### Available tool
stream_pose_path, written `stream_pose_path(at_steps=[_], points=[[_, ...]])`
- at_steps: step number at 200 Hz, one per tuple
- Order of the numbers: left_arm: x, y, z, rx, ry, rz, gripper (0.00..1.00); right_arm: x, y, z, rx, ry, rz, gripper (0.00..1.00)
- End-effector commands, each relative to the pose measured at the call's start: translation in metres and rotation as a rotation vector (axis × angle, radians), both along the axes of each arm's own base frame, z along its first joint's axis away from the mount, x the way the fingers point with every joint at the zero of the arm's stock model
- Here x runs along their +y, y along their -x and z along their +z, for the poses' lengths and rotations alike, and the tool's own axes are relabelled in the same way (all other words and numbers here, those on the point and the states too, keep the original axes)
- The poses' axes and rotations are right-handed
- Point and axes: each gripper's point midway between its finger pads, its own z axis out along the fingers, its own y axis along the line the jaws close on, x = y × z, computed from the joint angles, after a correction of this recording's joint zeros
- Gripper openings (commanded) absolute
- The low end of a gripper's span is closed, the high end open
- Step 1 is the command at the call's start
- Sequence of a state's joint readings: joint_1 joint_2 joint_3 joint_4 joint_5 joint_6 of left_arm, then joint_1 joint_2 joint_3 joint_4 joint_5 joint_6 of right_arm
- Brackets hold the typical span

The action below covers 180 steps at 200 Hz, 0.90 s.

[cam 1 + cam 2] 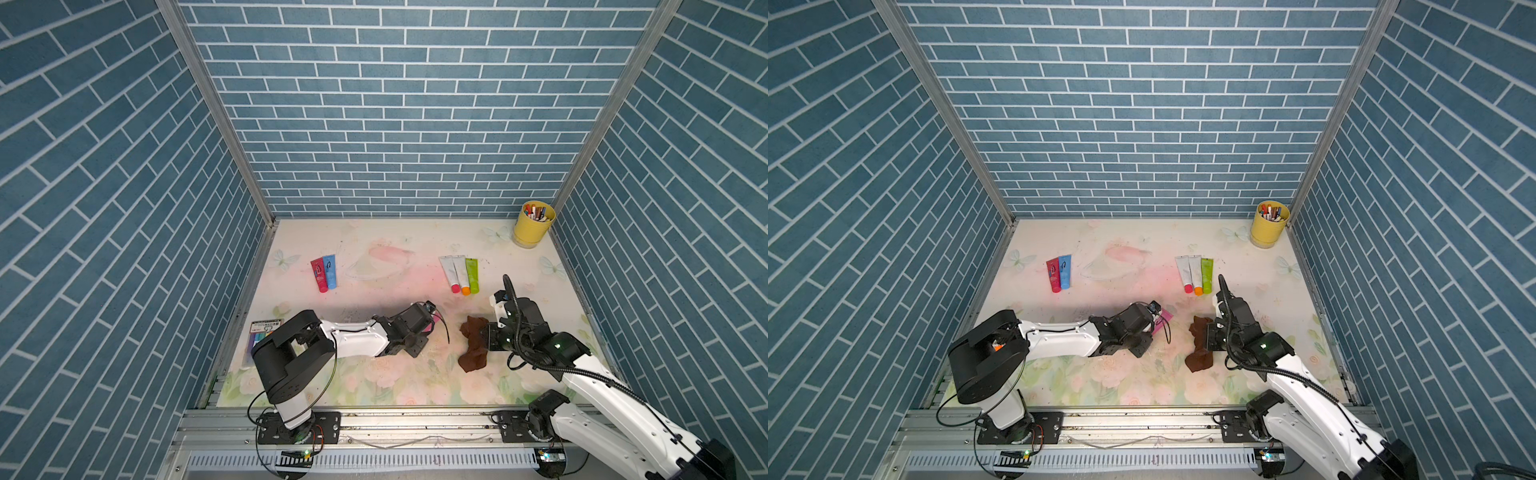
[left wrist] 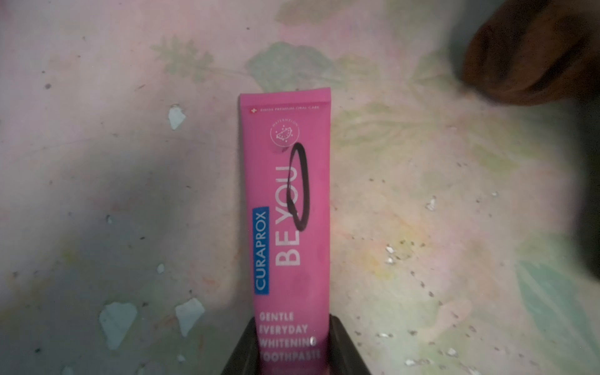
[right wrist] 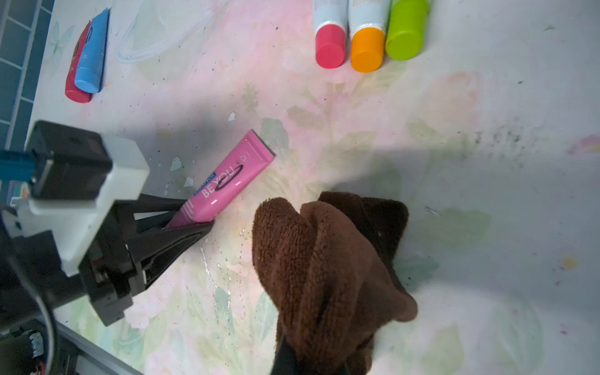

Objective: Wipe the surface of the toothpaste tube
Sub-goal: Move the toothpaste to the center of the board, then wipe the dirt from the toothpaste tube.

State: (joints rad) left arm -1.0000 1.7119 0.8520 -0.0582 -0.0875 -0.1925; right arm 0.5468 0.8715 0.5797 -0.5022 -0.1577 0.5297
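A pink toothpaste tube with a black pen oval drawn on its face lies low over the floral table. My left gripper is shut on its cap end, a finger on each side. Both top views show only a sliver of the tube past the left gripper. My right gripper is shut on a bunched brown cloth, which hangs to the right of the tube and does not touch it. The cloth hides the right fingers.
A red and a blue tube lie at the back left. Three capped tubes lie at the back right. A yellow cup of pens stands in the far right corner. A marker pack lies by the left wall.
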Motion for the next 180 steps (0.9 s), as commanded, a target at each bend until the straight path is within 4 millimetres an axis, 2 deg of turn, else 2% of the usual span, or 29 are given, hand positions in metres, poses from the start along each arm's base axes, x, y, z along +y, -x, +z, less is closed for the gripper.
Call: stream_pose_path(at_steps=[1,14,23,42,59,80,94,126,180], points=[[-0.001,-0.002,0.000,-0.062,-0.011,-0.019,0.23,0.028,-0.012,0.018,-0.028,-0.098,0.100,0.00],[0.003,0.000,-0.002,-0.071,-0.011,-0.018,0.40,0.036,-0.014,0.017,-0.011,-0.119,0.120,0.00],[0.006,0.001,-0.001,-0.072,-0.004,-0.014,0.47,0.039,-0.017,0.017,-0.007,-0.127,0.127,0.00],[0.012,0.006,0.001,-0.072,0.025,-0.002,0.56,0.044,-0.022,0.013,0.008,-0.131,0.132,0.00],[0.019,0.011,-0.001,-0.069,0.039,0.007,0.56,0.050,-0.028,0.008,0.021,-0.132,0.140,0.00],[0.026,0.016,-0.008,-0.062,0.042,0.014,0.53,0.058,-0.038,0.000,0.045,-0.127,0.153,0.00],[0.027,0.017,-0.010,-0.061,0.046,0.011,0.47,0.063,-0.044,-0.006,0.064,-0.116,0.165,0.00],[0.021,0.021,-0.009,-0.054,0.072,-0.029,0.35,0.071,-0.058,-0.022,0.095,-0.081,0.174,0.00],[0.017,0.025,-0.016,-0.031,0.067,-0.060,0.26,0.085,-0.079,-0.058,0.120,0.006,0.193,0.00]])
